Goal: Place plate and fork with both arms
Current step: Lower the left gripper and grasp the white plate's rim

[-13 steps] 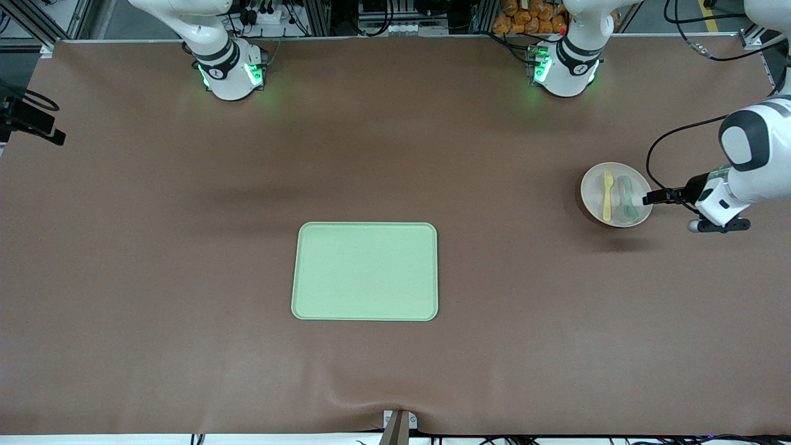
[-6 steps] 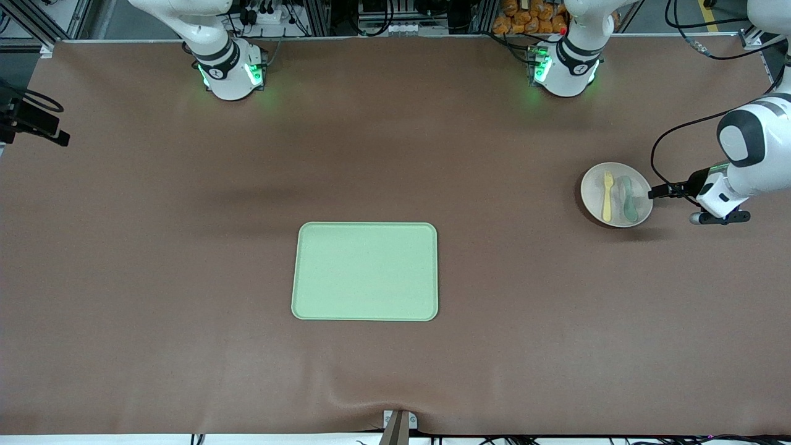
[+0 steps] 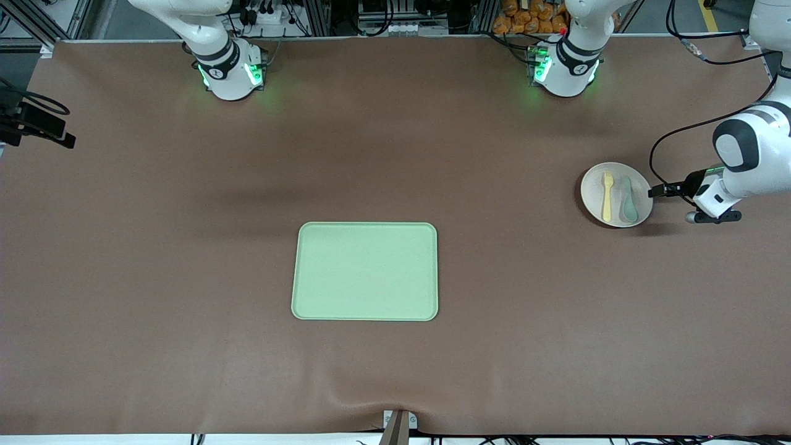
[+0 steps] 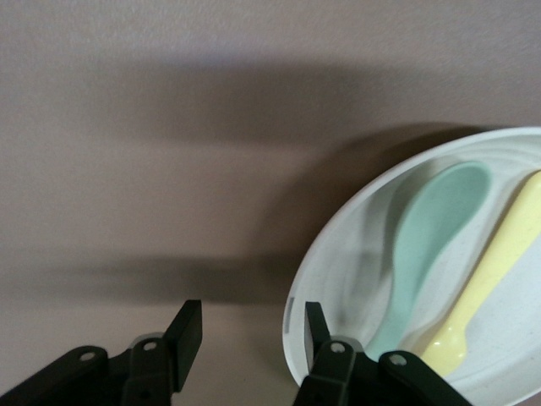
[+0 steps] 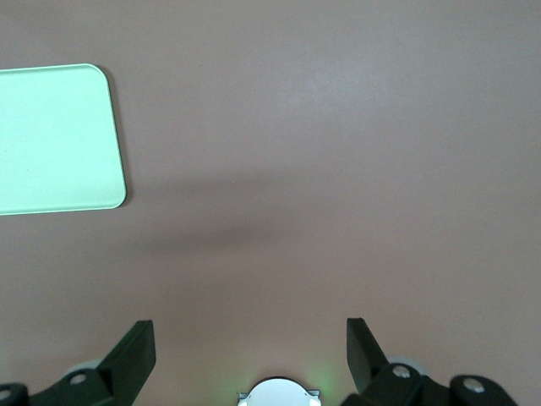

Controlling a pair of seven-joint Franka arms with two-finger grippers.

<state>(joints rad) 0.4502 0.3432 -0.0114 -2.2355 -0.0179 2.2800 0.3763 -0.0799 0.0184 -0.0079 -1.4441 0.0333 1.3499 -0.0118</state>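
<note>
The cream plate point(image 3: 594, 191) lies near the left arm's end of the table and holds the pale yellow fork point(image 3: 607, 196) beside a grey-green spoon point(image 3: 628, 199). My left gripper point(image 3: 655, 191) is open at the plate's rim, on the side toward the table's end. In the left wrist view one finger point(image 4: 314, 326) is over the rim of the plate point(image 4: 338, 254), and the other finger point(image 4: 186, 331) is outside it over the cloth. The fork point(image 4: 494, 271) and spoon point(image 4: 427, 245) lie close by. My right gripper point(image 5: 249, 334) is open and empty, high over the cloth above its own base, waiting.
A pale green tray point(image 3: 365, 271) lies mid-table, nearer the front camera; its corner shows in the right wrist view point(image 5: 55, 139). A black device with a cable point(image 3: 37, 123) sticks in at the right arm's end. Brown cloth covers the table.
My left gripper has drawn back a little toward the table's end and come lower beside the plate's rim. The plate, fork and spoon have not moved.
</note>
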